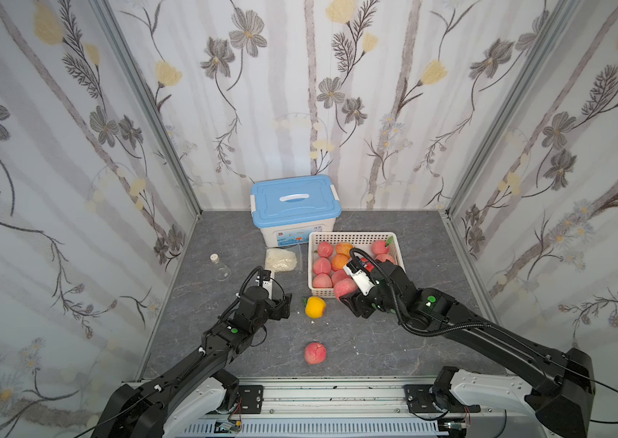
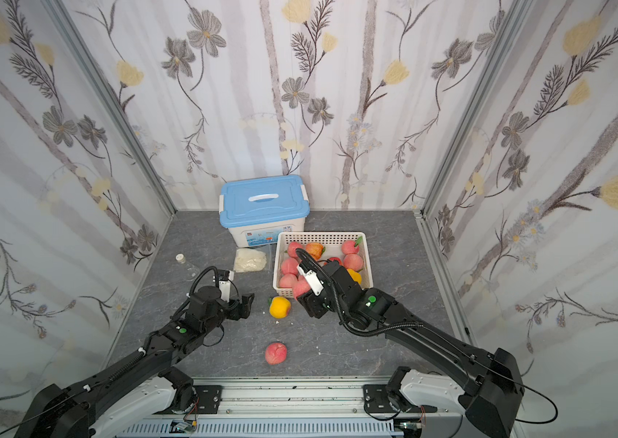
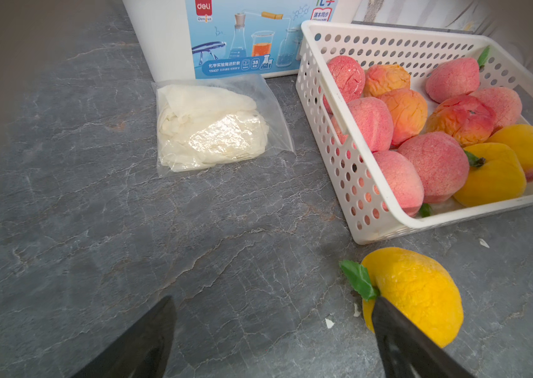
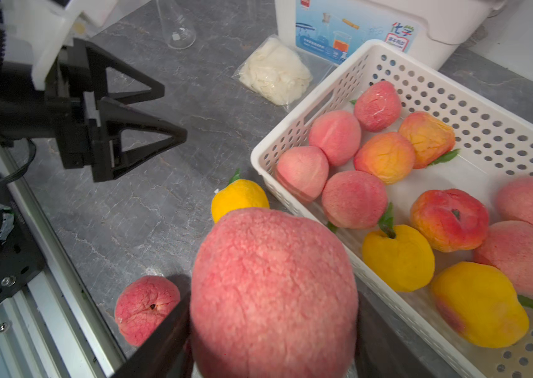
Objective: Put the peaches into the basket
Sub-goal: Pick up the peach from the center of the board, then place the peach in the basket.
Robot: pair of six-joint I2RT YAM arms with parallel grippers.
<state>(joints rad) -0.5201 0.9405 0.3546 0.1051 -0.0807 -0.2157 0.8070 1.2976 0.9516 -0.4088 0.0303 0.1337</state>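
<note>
Tabletop [image 1: 375, 341]: peach [image 1: 343, 287] inside right tool [image 1: 351, 295]

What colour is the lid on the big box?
Light blue lid, white handle; clearest in a top view.

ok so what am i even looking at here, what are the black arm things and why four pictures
These are two robot arms over a grey table, each ending in a two-fingered pincer. Two pictures look down from a camera head above and show nearly the same scene; the two close-ups come from a camera on each arm's wrist. The right pincer is shut on a pink toy peach by the near edge of the white basket, which holds many more peaches. The left pincer is open and empty, beside a yellow peach on the table. A second pink peach lies nearer the arms' base. Also there: a box with a blue lid, a small whitish bag and a glass flask.
</note>
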